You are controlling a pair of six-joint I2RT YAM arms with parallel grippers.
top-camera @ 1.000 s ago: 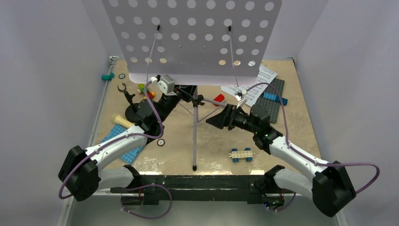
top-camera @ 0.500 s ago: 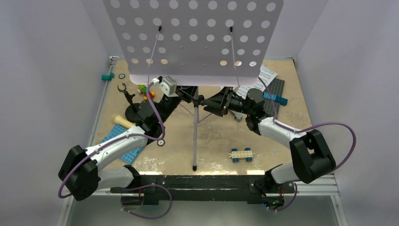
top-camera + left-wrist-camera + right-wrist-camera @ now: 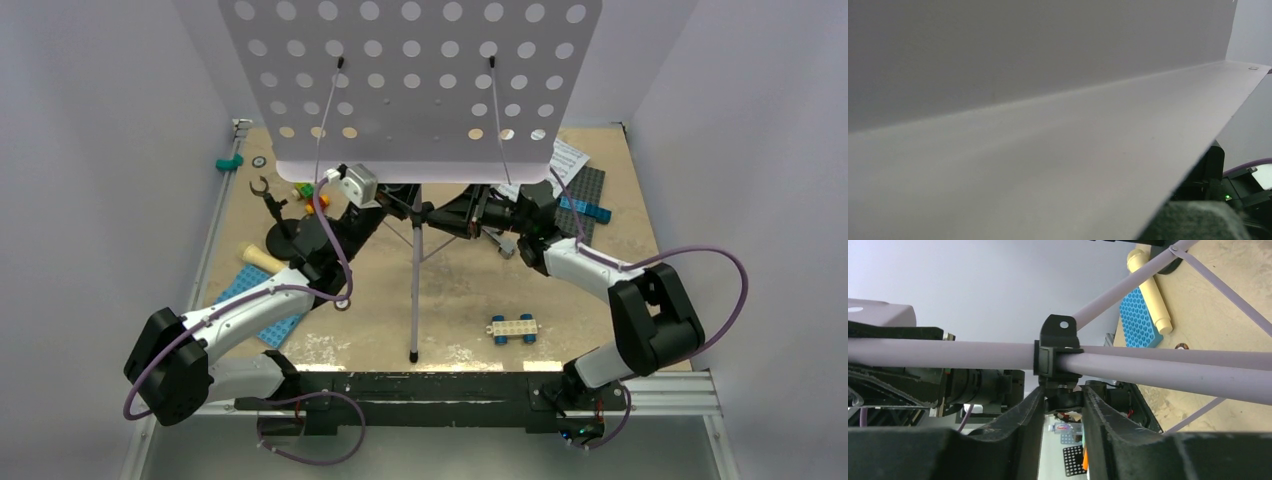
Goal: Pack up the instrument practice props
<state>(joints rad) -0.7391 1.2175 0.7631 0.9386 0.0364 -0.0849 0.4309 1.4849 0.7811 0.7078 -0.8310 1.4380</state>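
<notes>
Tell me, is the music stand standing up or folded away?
Standing up, not folded: the music stand sits on its tripod, whose legs spread over the table.

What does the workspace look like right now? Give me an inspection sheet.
Surface: tan table, mottled.
Job's things: music stand upright; sheet music at far right; microphone lying beside mic stand.
Clutter: toy car, bricks, blue plate, grey plate.
Grippers: right gripper closed on the stand's clamp; left gripper under the music stand, closed on it.
Cables: purple cables loop beside both arms.
Surroundings: white walls, metal rails, a few items beyond the table.
</notes>
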